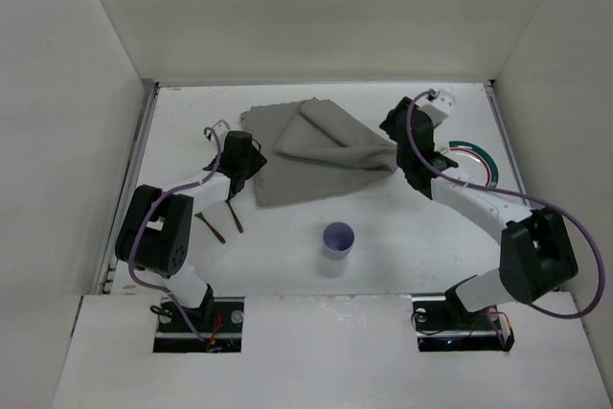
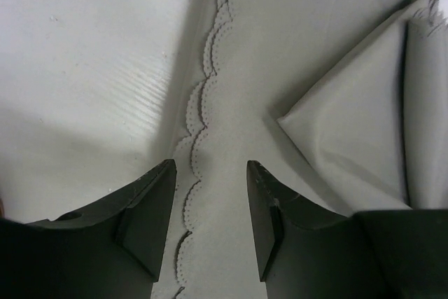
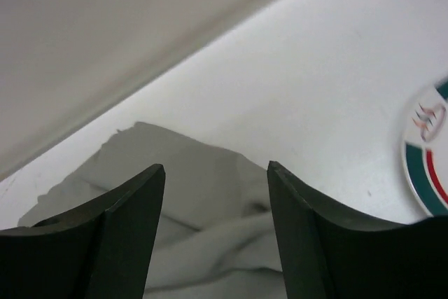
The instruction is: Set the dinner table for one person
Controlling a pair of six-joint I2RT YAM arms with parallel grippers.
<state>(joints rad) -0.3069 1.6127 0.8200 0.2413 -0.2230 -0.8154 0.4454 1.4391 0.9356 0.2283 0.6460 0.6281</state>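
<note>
A grey cloth placemat (image 1: 316, 155) lies crumpled and folded over itself at the back middle of the dinner table (image 1: 412, 246). My left gripper (image 1: 247, 155) hovers at its left side. In the left wrist view the left gripper (image 2: 210, 173) is open, its jaws straddling the placemat's scalloped edge (image 2: 203, 103), and a folded flap (image 2: 350, 124) lies to the right. My right gripper (image 1: 402, 141) is at the cloth's right corner. In the right wrist view the right gripper (image 3: 217, 169) is open above the bunched cloth (image 3: 203, 236), holding nothing.
A plate (image 1: 476, 162) with a green and red rim sits right of the cloth, partly behind the right arm, and shows as a plate (image 3: 427, 166) at the right wrist view's edge. A purple cup (image 1: 337, 239) stands front centre. Two brown utensils (image 1: 222, 222) lie by the left arm.
</note>
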